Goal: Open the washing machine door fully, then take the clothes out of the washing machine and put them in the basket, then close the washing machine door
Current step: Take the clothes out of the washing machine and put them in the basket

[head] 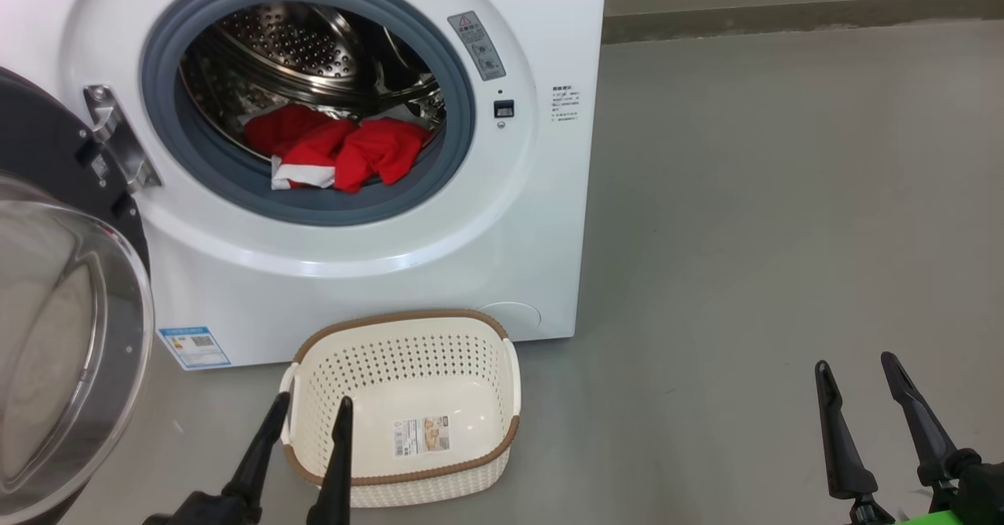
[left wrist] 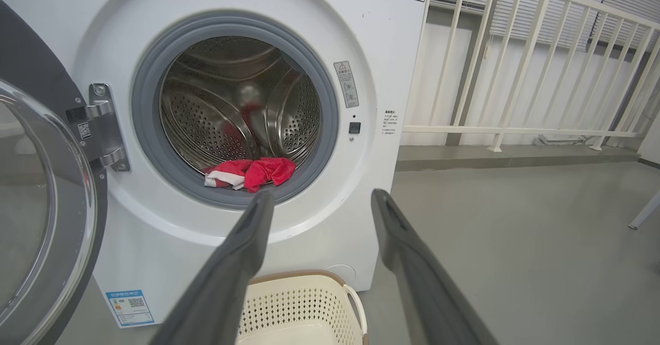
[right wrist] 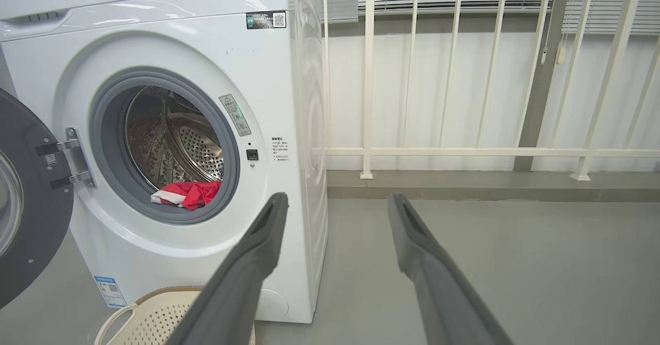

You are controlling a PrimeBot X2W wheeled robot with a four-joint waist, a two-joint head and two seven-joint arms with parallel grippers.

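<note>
1. The left gripper, fingers spread with nothing between them, hangs over the near-left rim of the basket. A careless lift or swing could clip that rim and shove the light basket away from the opening
2. The right gripper, also spread and empty, sits well apart at 4 o'clock of the basket, over bare floor. If it makes the reach, its long diagonal path risks brushing the basket's right handle
3. The washing machine door stands swung out at 9 o'clock of the opening, beside the left arm's likely route. A bump from the forearm could swing it back and narrow the way in
4. The clothes lie at 6 o'clock inside the washing machine, one red fold draped onto the grey rubber ring. A shallow pinch may catch a single layer, so part of the fabric slips and falls short of the basket, or the fingertips snag the ring
5. Deeper in the drum, fabric behind the front heap is partly hidden and could be left inside, or trapped when the door shuts
</note>
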